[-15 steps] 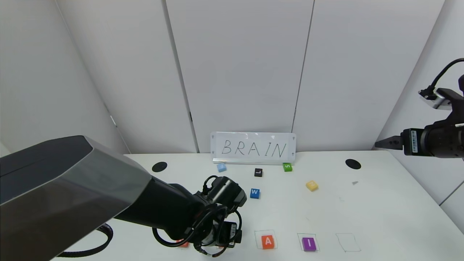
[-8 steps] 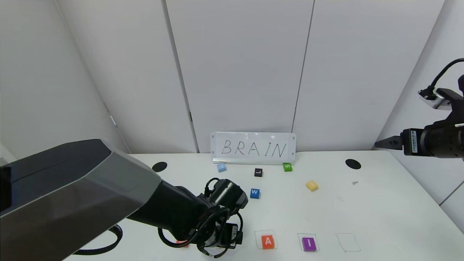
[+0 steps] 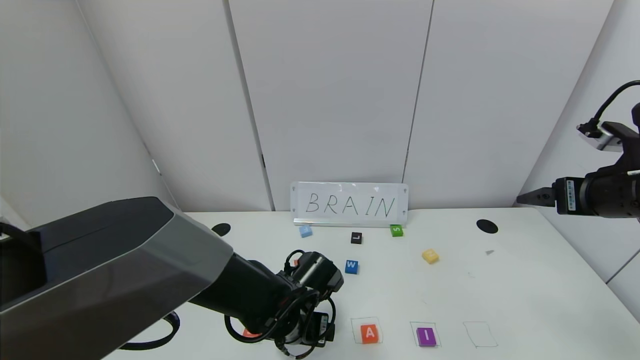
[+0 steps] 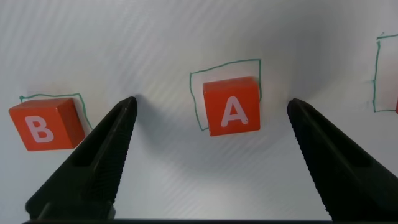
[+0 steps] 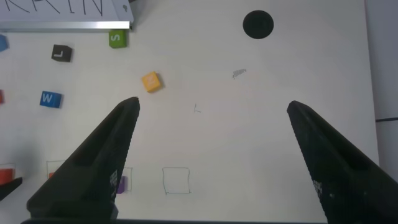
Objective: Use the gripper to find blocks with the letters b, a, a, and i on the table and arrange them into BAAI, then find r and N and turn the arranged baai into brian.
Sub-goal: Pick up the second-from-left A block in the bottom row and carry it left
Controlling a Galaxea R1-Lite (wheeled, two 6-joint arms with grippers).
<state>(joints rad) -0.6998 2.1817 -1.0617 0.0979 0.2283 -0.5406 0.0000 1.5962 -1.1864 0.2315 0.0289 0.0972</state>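
My left gripper (image 3: pixel 305 336) is low over the table's (image 3: pixel 500 290) front edge, open and empty. In the left wrist view it (image 4: pixel 211 109) frames an orange A block (image 4: pixel 233 106) that lies in a green outline, touching neither finger. The orange B block (image 4: pixel 45 123) lies beside it in its own outline. In the head view the other A (image 3: pixel 369 332) and the purple I (image 3: pixel 426 336) lie further right. The pale-yellow N (image 3: pixel 430 256) lies mid-table. A bit of orange tile (image 3: pixel 296 261) shows behind the left wrist, its letter hidden. My right gripper (image 3: pixel 531 198) is open, raised at the right.
A BRAIN sign (image 3: pixel 349 204) stands at the back. Before it lie a light-blue tile (image 3: pixel 305 231), black L (image 3: pixel 356 238), green S (image 3: pixel 396 230) and blue W (image 3: pixel 351 266). An empty outline (image 3: pixel 480 334) is right of the I. Two black holes (image 3: pixel 487 226) are near the back.
My left arm has swung a little to the right, and a bit of orange tile now shows behind its wrist. The tiles and the right arm have not moved.
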